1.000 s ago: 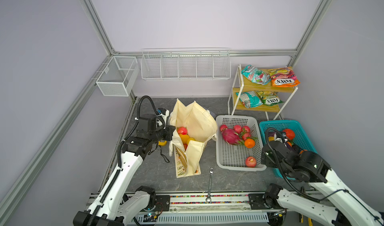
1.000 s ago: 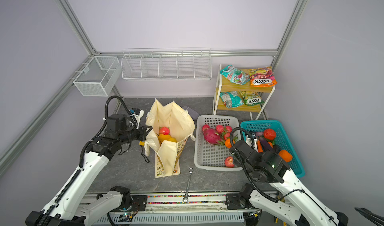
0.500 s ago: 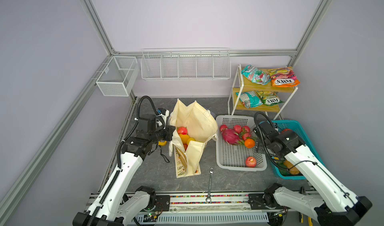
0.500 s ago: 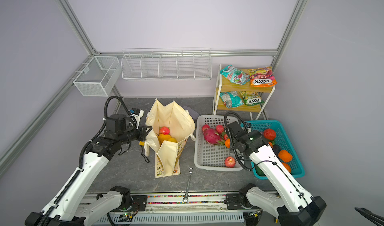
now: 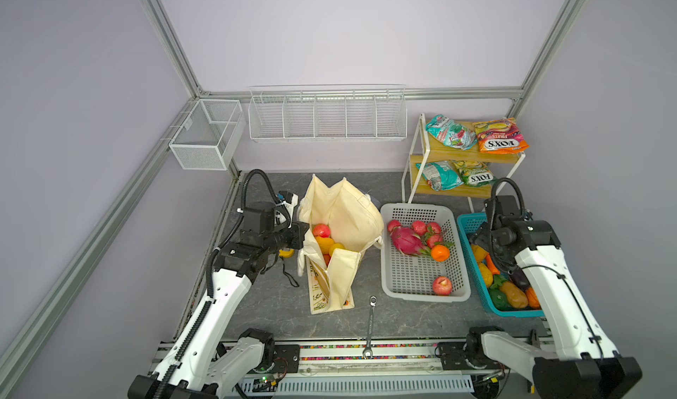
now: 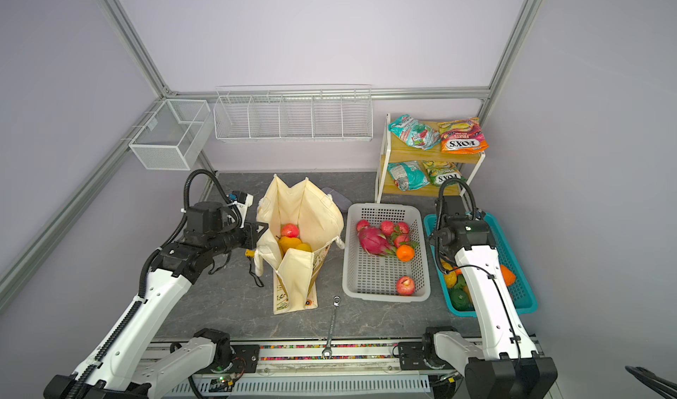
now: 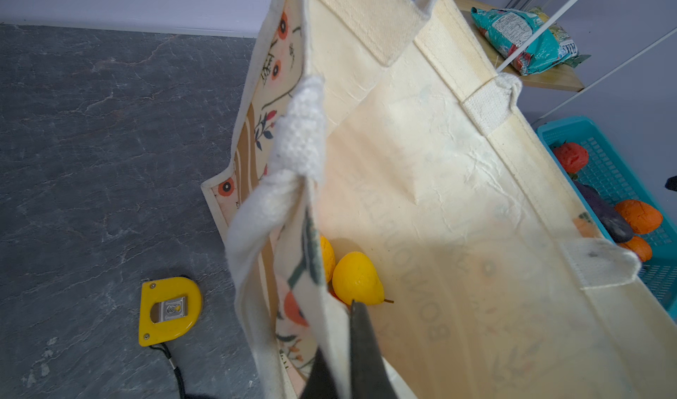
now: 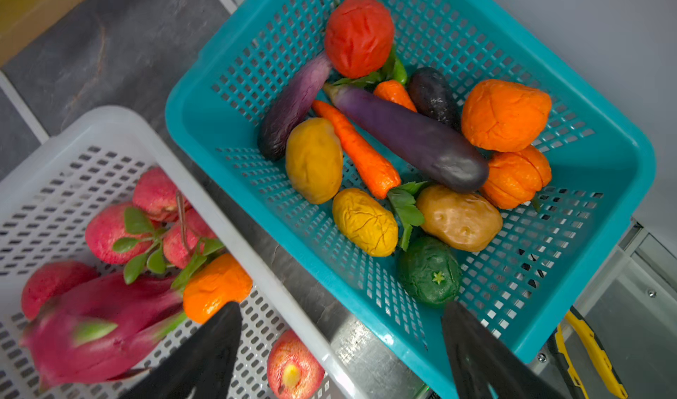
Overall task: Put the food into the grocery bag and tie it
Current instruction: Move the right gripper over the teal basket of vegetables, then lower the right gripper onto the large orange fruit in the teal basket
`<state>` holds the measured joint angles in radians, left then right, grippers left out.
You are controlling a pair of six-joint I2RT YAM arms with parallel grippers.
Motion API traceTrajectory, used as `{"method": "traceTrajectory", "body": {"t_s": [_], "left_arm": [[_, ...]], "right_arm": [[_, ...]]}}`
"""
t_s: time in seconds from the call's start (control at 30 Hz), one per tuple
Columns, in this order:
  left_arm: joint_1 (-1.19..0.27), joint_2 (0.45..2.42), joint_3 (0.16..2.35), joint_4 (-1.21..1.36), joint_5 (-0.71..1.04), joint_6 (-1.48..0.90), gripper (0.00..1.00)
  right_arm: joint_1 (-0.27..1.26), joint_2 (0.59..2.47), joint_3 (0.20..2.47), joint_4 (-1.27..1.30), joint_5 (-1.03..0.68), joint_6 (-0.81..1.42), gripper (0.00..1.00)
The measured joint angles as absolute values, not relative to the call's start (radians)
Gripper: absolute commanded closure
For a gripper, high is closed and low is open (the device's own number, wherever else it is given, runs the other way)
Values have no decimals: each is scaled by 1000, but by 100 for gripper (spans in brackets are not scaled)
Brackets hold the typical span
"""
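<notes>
1. Slim steel spanner on veined grey desk, 6 o'clock.
2. Left jaws pinch the rim of cream canvas grocery bag, 9 o'clock; mouth gaping.
3. Right jaws wide, empty, over edge of perforated teal basket, 3 o'clock.
4. Glossy packets shelved, 1 o'clock.

We see lilac walls framed by aluminium posts, a dark grey stone-look floor, a long white wire rack and a mesh box on the walls, and a two-tier wooden shelf, evenly lit.
</notes>
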<state>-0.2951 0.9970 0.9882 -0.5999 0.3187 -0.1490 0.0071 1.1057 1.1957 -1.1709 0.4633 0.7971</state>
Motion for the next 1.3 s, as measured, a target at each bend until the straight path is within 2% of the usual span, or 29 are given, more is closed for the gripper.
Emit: {"method": "traceTrajectory", "body": {"t_s": [0.2,0.4,0.83,1.07,1.3], "left_arm": [[-295,997,988,-600,318,-149,100],[-295,997,988,-600,318,-149,100],[-295,997,988,-600,319,-149,100],[-295,996,988,-600,319,-149,100],[-295,993,988,-601,322,-149,100]], "right_arm": [[-136,1101,1184,-1150,461,814,12],[-236,1195,1186,-1153,466,828,12],[-356,1257,1163,-1063,582,826,12],[-450,1379,1145,-1005,583,812,11],[-480,1418,1084,-944,585,815,5]]}}
